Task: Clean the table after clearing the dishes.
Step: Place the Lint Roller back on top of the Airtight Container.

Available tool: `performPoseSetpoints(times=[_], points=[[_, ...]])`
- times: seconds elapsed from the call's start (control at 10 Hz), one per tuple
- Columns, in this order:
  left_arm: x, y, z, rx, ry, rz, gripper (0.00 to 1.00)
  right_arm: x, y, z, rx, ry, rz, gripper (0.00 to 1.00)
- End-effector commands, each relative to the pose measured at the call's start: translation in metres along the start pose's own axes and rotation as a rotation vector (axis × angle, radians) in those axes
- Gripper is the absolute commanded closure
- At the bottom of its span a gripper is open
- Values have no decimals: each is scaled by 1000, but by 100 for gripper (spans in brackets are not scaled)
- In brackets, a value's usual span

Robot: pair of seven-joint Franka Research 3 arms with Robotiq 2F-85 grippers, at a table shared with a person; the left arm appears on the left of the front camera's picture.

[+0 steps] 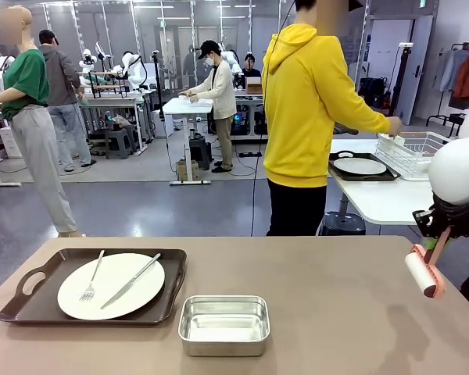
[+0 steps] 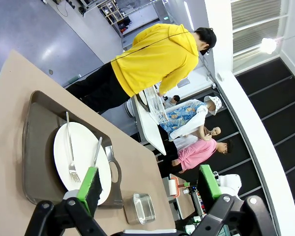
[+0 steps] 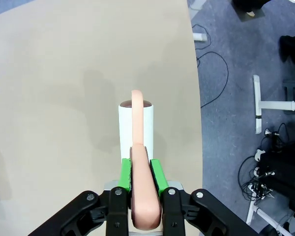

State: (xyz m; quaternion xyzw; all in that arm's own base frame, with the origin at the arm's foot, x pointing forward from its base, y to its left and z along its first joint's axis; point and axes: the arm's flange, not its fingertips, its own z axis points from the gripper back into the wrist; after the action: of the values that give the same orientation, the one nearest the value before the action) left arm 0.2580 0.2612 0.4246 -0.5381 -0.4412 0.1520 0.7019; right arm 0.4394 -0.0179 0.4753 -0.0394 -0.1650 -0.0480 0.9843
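1. We see a beige desk (image 1: pixel 336 312) from its near side. At 8 o'clock lies a dark brown tray (image 1: pixel 23 301) carrying a round white plate (image 1: pixel 141 297). A fork (image 1: pixel 92 281) and a knife (image 1: pixel 133 280) rest loose on the plate.
2. At 6 o'clock sits a small, empty steel pan (image 1: pixel 223 300), just beside the tray's near corner. We cannot tell whether they touch.
3. At 1 o'clock, beyond the desk, a person (image 1: pixel 305 109) in a yellow hoodie stands at a white table (image 1: pixel 383 199). It bears a second tray (image 1: pixel 387 176) with a second plate (image 1: pixel 359 166), next to a wire rack (image 1: pixel 410 152).
4. At 4 o'clock the right tool (image 3: pixel 140 172) is clamped shut on the pink handle of a lint roller (image 1: pixel 420 273). The white roll hangs above the desk near its right edge.
5. The left tool (image 2: pixel 150 184) stands wide open with nothing between its green pads, and it looks toward the tray.
6. We judge the plate to be stiff, smooth and breakable, and the cutlery likely to slide if the tray tips. The best hold looks to be the tray's cut-out handles, with the tray kept level. The roller looks light, with a stiff handle.
7. From 3 to 5 o'clock the desk top is bare, which leaves open room for rolling. The right edge lies close to the roller, and the tray sits near the left edge.
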Motion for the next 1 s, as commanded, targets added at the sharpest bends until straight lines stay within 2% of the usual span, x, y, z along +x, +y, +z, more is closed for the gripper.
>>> performPoseSetpoints(times=[0.0,0.4,0.5,0.6,0.7,0.8,0.9], points=[[1,-3,3,-18,-11,-6,0,1,2,2,5,-7,-3,79],[1,-3,3,-18,-11,-6,0,0,0,0,0,0,0,79],[1,-3,3,-18,-11,-6,0,7,23,22,7,-53,106,79],[1,-3,3,-18,-11,-6,0,12,54,54,84,-124,251,79],[1,-3,3,-18,-11,-6,0,14,94,88,120,-170,463,79],[1,-3,3,-18,-11,-6,0,12,132,110,124,-160,683,79],[1,-3,3,-18,-11,-6,0,9,172,126,163,-136,824,79]])
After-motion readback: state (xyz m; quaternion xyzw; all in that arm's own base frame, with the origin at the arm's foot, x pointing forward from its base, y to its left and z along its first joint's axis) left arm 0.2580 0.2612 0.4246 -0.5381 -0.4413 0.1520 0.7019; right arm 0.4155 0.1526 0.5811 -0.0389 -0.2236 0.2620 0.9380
